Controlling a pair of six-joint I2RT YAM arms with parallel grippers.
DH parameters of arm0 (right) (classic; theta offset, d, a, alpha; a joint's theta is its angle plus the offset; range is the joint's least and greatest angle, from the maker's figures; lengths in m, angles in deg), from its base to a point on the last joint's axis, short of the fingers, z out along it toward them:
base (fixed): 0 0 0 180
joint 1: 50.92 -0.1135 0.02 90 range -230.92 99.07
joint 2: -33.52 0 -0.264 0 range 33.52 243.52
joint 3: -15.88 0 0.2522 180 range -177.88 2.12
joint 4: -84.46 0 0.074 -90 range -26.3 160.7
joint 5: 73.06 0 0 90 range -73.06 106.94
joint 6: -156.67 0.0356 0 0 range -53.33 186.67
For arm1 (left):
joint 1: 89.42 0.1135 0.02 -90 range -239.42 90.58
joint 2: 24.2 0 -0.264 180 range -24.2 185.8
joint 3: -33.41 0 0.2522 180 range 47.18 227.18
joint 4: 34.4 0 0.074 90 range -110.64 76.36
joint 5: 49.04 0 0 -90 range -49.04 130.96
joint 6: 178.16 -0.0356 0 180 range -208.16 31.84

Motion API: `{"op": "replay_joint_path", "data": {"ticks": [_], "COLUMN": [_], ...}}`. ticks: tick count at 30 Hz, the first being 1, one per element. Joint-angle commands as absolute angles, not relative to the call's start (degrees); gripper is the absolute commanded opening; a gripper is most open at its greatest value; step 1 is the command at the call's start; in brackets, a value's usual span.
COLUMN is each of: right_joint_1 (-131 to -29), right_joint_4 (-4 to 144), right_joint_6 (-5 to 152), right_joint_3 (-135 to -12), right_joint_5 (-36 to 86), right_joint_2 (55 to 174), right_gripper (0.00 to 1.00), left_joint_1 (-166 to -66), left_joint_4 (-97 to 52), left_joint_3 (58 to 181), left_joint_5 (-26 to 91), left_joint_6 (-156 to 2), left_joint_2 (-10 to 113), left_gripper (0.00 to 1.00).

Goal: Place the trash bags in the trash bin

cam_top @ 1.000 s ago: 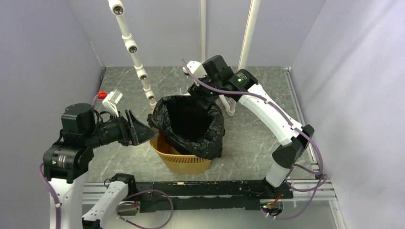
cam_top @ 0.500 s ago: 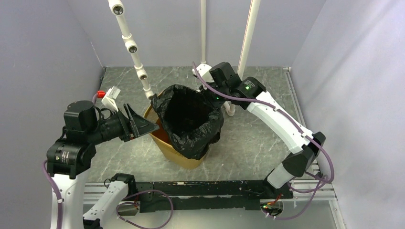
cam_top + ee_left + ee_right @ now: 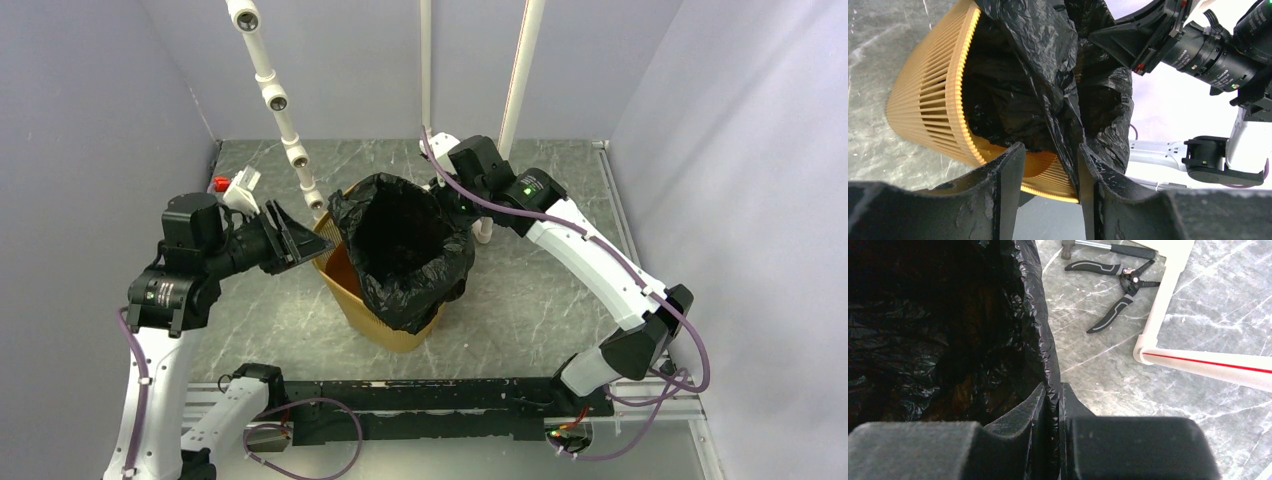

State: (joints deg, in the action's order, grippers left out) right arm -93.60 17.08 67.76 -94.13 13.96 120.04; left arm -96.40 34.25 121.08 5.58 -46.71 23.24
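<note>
The yellow-orange trash bin stands tilted at the table's middle, and its slatted wall shows in the left wrist view. The black trash bag sits in it, mouth open, edges draped over the rim; it also shows in the left wrist view and the right wrist view. My right gripper is shut on the bag's far right edge, and the plastic is pinched between its jaws. My left gripper is open at the bin's left rim. The rim and a fold of bag lie beyond its fingertips.
Black-handled pliers and another tool's handle lie on the marble table behind the bin. White pipes rise just behind it; a pipe with a red stripe lies to the right. A red-capped part sits at the far left.
My right gripper moved right and back with the bag's edge, and the bin tipped and shifted with it. My left gripper sank and moved forward to the bin's left rim.
</note>
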Motion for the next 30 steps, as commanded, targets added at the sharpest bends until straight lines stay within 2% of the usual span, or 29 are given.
{"op": "replay_joint_path", "data": {"ticks": [1, 8, 15, 23, 30], "right_joint_1": [-93.7, -93.7, -93.7, -93.6, -93.6], "right_joint_4": [20.3, 20.0, 20.3, 20.4, 20.3], "right_joint_6": [69.9, 70.3, 70.4, 70.7, 70.8], "right_joint_3": [-93.9, -94.1, -94.4, -94.4, -94.6], "right_joint_5": [11.6, 11.6, 12.0, 12.2, 12.6], "right_joint_2": [119.5, 120.0, 120.0, 120.1, 120.3], "right_gripper": [0.07, 0.07, 0.06, 0.06, 0.06], "left_joint_1": [-96.4, -96.4, -96.4, -96.5, -96.5], "left_joint_4": [26.1, 24.0, 27.7, 23.7, 17.6], "left_joint_3": [119.7, 118.4, 118.1, 114.9, 111.6], "left_joint_5": [5.5, 0.2, 2.9, -0.6, -0.5], "left_joint_6": [-44.5, -45.2, -47.8, -45.7, -42.1], "left_joint_2": [23.8, 26.3, 27.0, 26.8, 24.9], "left_gripper": [0.47, 0.47, 0.44, 0.39, 0.40]}}
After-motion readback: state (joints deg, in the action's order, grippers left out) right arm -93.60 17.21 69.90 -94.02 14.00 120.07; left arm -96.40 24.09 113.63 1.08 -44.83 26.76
